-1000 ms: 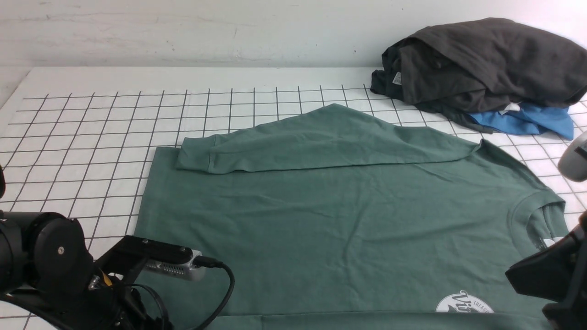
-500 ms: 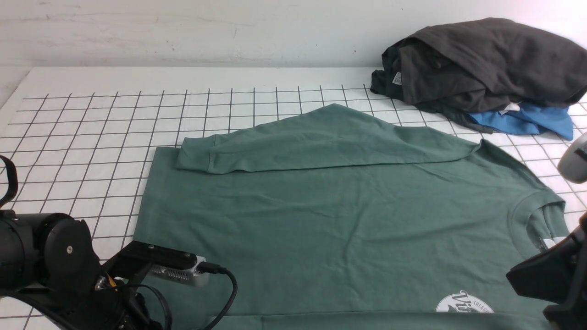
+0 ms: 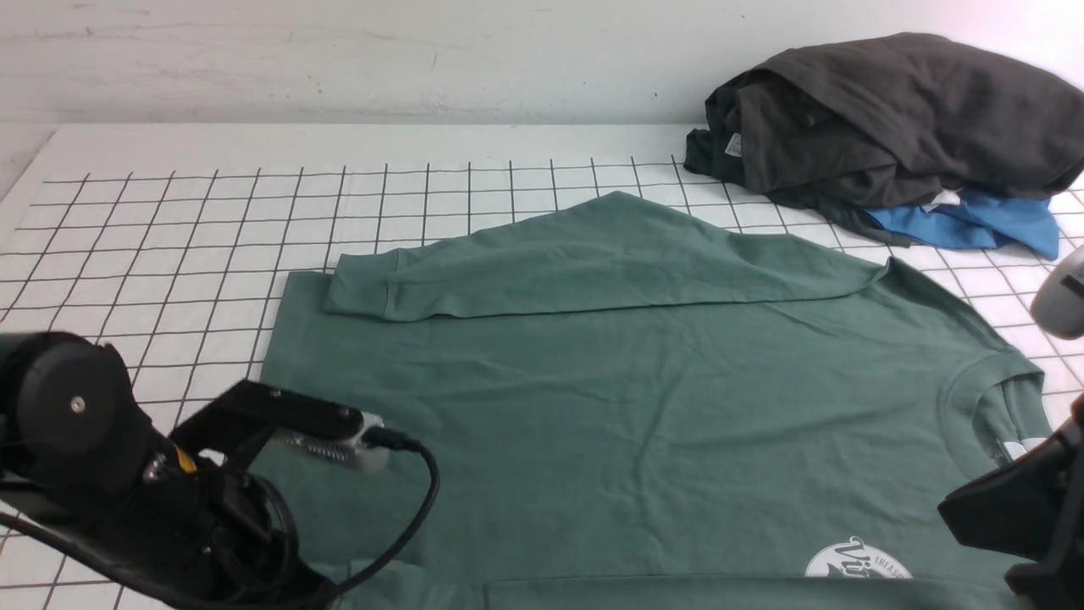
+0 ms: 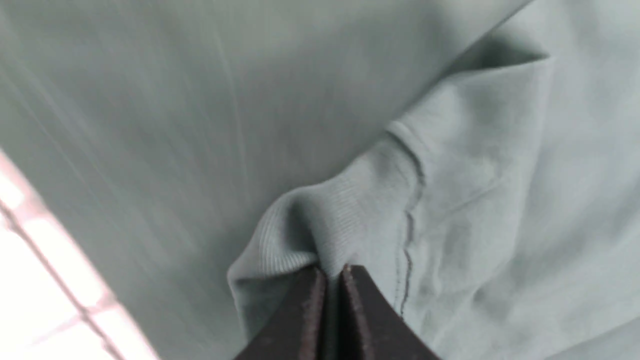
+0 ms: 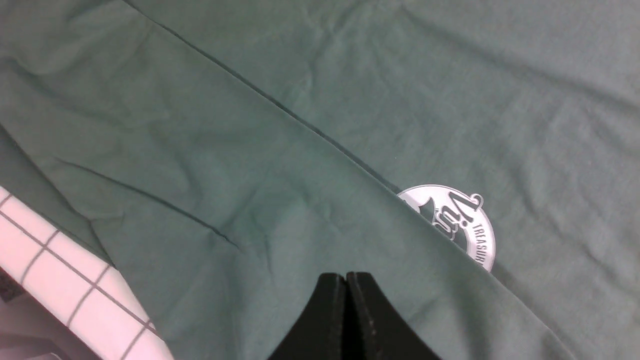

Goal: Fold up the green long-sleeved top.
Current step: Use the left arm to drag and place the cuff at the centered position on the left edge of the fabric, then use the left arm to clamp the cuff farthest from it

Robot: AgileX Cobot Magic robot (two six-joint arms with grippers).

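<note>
At the near left of the desk (image 3: 169, 237), the ribbed cuff (image 4: 280, 235) of the green long-sleeved top (image 3: 610, 407), spread flat on the grid, is pinched in the closed left gripper (image 4: 332, 271) and is best carried low across the body, while the right gripper (image 5: 346, 276) is held closed and empty.

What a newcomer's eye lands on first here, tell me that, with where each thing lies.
The green long-sleeved top fills the middle of the gridded table, one sleeve folded across its far edge. A dark grey garment is heaped at the far right over a blue garment. At the near left, the left gripper is shut on the top's ribbed cuff.
</note>
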